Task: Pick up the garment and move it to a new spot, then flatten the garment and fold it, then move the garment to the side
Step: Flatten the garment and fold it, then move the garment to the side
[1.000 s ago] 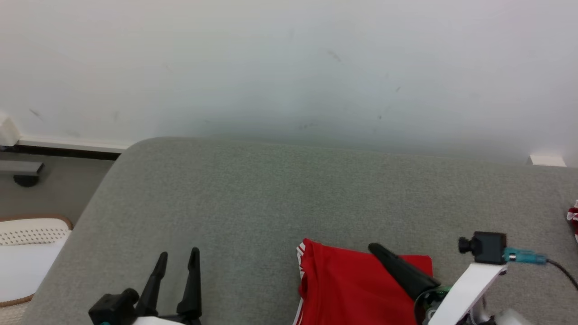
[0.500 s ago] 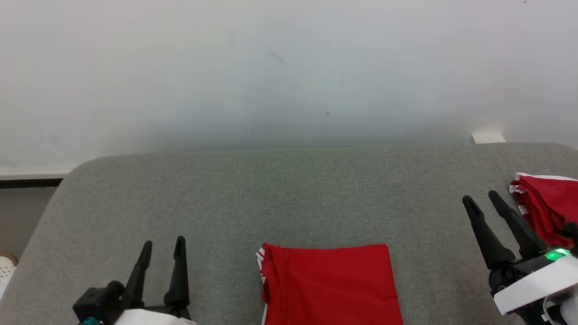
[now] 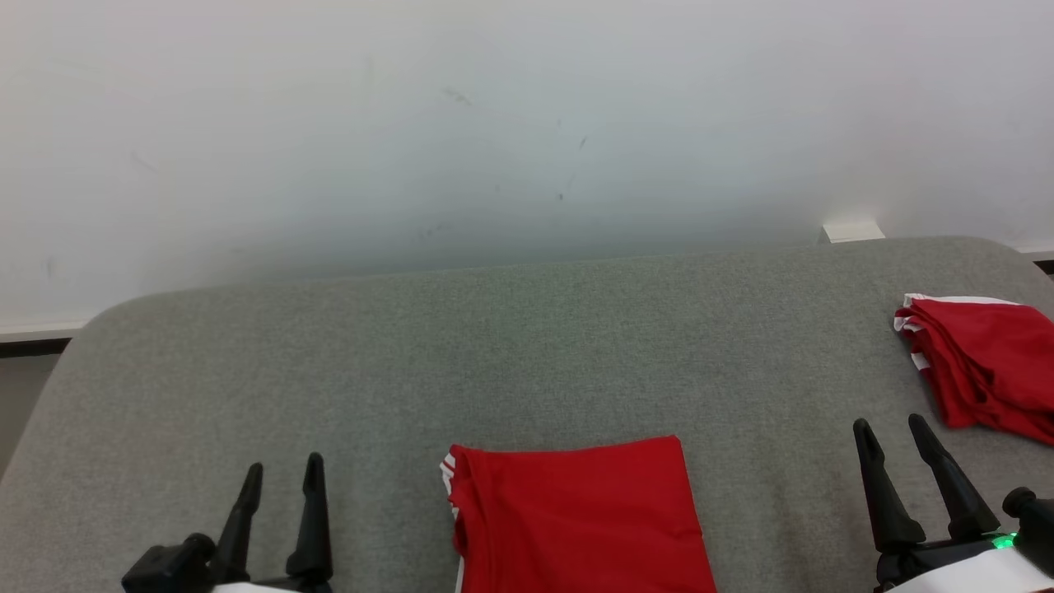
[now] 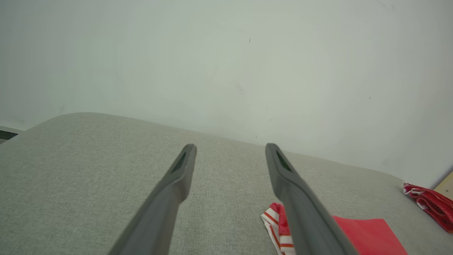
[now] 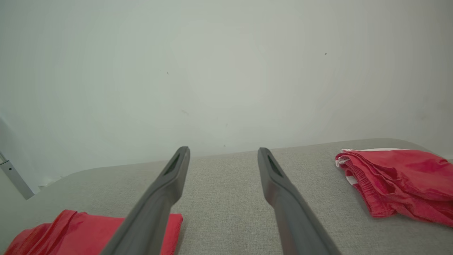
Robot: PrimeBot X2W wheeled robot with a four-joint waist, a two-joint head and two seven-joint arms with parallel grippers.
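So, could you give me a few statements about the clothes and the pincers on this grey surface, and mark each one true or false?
1. The right pincer grips the folded red garment. False: it stands open and empty, off to the side of it.
2. In the head view, the folded red garment lies between the two pincers. True.
3. The left pincer is shut. False: it is open and holds nothing.
4. A second red garment lies rumpled at the robot's right. True.
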